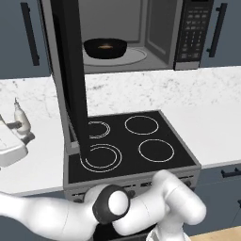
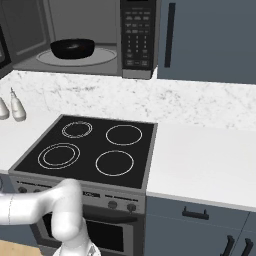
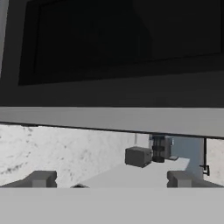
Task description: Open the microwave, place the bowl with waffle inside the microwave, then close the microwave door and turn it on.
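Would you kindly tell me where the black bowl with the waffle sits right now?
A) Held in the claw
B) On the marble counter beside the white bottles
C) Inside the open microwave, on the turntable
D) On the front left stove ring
C: the bowl rests on the round turntable inside the microwave, whose door stands swung open.

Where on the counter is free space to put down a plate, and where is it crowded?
Free: the white counter right of the stove, below the blue cabinets. Crowded: left of the stove, where the white bottles stand and the open microwave door hangs.

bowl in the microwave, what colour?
Black. The bowl sits on the turntable inside the open microwave; the right base view shows it best.
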Motion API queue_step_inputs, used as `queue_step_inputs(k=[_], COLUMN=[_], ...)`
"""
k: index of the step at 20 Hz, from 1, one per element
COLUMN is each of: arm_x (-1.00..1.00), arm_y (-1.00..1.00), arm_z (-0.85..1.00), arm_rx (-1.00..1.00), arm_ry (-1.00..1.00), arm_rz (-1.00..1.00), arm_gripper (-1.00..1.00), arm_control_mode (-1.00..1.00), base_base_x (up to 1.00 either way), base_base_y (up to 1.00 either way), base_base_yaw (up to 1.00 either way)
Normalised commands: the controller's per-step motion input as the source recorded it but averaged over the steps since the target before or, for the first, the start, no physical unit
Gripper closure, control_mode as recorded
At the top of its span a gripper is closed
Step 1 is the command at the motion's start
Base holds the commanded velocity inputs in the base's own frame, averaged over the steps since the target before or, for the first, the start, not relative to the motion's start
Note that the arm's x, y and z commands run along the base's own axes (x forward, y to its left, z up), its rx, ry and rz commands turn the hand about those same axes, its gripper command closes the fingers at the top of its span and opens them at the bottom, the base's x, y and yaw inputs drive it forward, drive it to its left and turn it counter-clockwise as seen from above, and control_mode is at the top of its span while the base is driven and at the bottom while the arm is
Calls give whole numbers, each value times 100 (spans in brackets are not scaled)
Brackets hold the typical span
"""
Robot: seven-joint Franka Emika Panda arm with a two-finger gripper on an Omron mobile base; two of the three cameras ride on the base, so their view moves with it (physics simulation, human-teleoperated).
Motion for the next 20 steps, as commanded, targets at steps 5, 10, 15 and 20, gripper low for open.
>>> queue_step_inputs(k=[5, 10, 15, 20], arm_x=[32, 39, 24, 1], arm_y=[-51, -63, -72, -82], arm_z=[1, 7, 12, 17], arm_rx=[0, 3, 4, 2], arm_ry=[-1, 0, 0, -1], arm_rz=[8, 9, 11, 12], arm_gripper=[-100, -100, -100, -100], arm_control_mode=[-100, -100, -100, -100], base_base_x=[0, 0, 0, 0], base_base_y=[0, 0, 0, 0], base_base_yaw=[0, 0, 0, 0])
